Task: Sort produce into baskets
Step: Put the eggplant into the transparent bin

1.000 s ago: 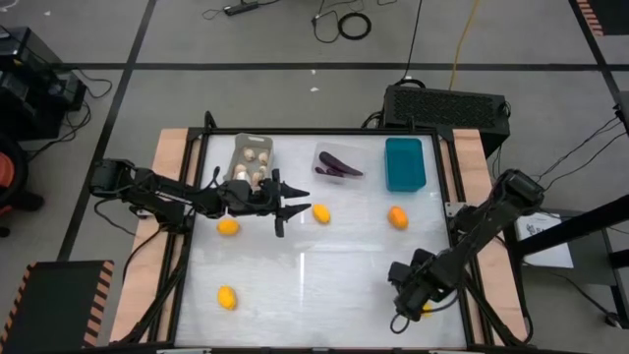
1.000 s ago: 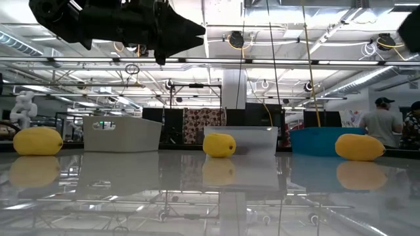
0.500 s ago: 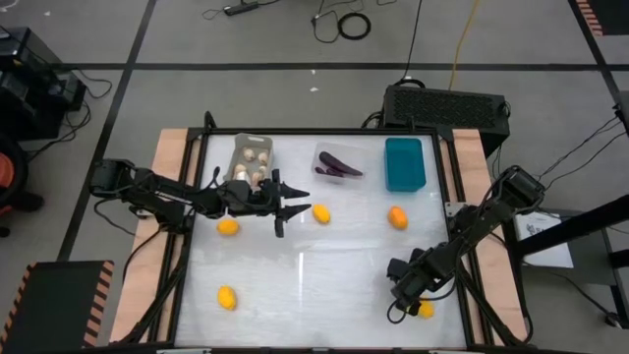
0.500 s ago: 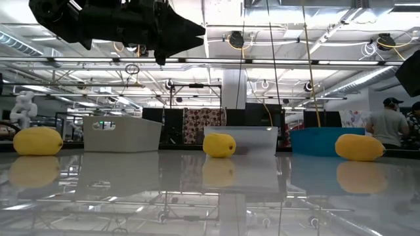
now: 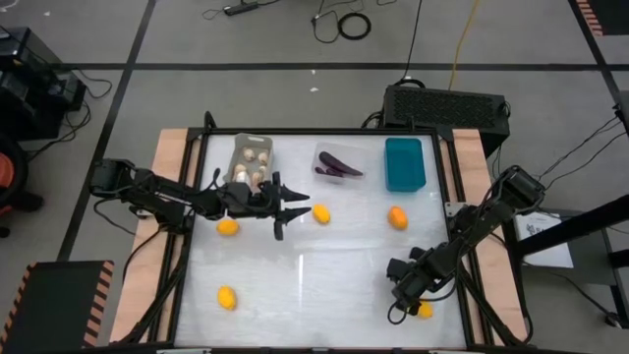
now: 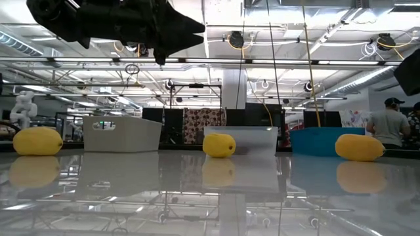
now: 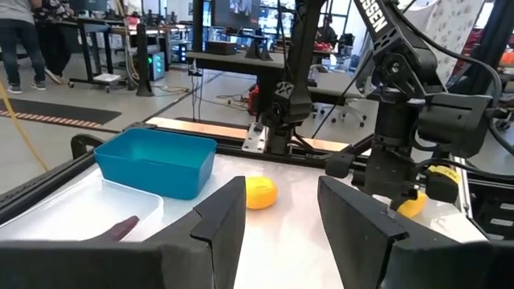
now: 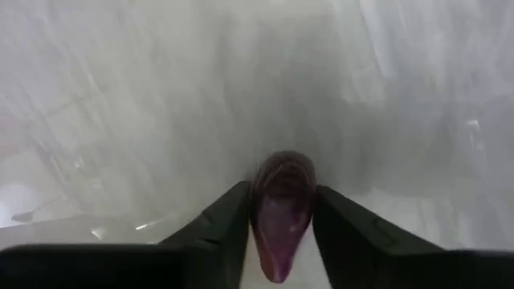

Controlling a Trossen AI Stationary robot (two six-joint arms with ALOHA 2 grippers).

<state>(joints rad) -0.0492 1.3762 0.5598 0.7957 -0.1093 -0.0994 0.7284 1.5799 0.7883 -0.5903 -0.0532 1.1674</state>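
From above: my right gripper [image 5: 400,297] hangs low over the near right of the desk [image 5: 324,275], a fruit [image 5: 425,310] just beside it. My left gripper [image 5: 295,207] reaches out over the middle, jaws apart and empty, tips well above a fruit [image 5: 321,213]. I count five fruits: that one, one by my left arm [image 5: 228,227], one near left [image 5: 227,297], one in front of the teal bin [image 5: 397,217], and the one at my right. Three bins sit along the far edge: grey [image 5: 251,159] with about five mushrooms [image 5: 256,155], clear [image 5: 339,164] with two eggplants [image 5: 340,166], teal [image 5: 404,163] bare as far as I can see.

At desk level: three fruits in a row, the grey, clear and teal bins behind them, and my left arm dark overhead.

Left wrist: my jaws stand open with nothing between them; a fruit [image 7: 260,193] lies beyond them, the teal bin [image 7: 157,162] off to one side, my right arm [image 7: 409,120] farther off.

Right wrist: my jaws are closed on an eggplant [image 8: 280,210], a third piece, still down at the white desk.

So I reckon the step in hand is picking up this eggplant. Next it needs a long haul to the clear bin, jaws tight until I am over it. My left is idle, held high above the desk.
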